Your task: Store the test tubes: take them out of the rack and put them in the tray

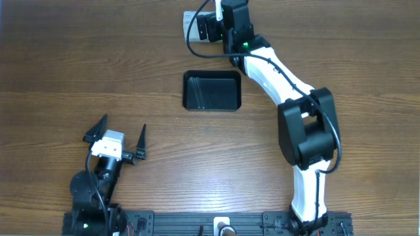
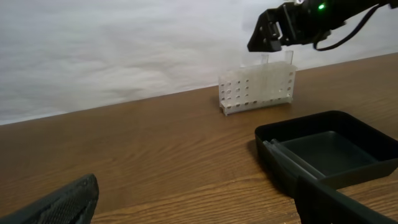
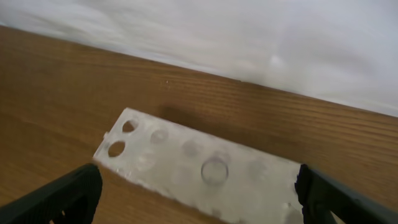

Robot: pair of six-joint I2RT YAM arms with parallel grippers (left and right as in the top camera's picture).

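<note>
A clear plastic rack [image 2: 257, 90] stands at the table's far edge, with two test tubes [image 2: 288, 57] sticking up from its right end. My right gripper [image 2: 273, 34] hangs just above the rack [image 3: 186, 165], open, its fingers spread wide on either side. One tube's round mouth [image 3: 214, 171] lies below, between them. The black tray [image 1: 212, 91] sits mid-table and holds a few clear tubes [image 2: 289, 155] along its left side. My left gripper [image 1: 123, 128] rests open near its base, far from the tray [image 2: 348, 121], holding nothing.
Bare wooden table [image 1: 79, 59] spreads all around. A white wall [image 2: 124, 43] rises right behind the rack. The right arm's white links [image 1: 282, 75] pass beside the tray's right edge.
</note>
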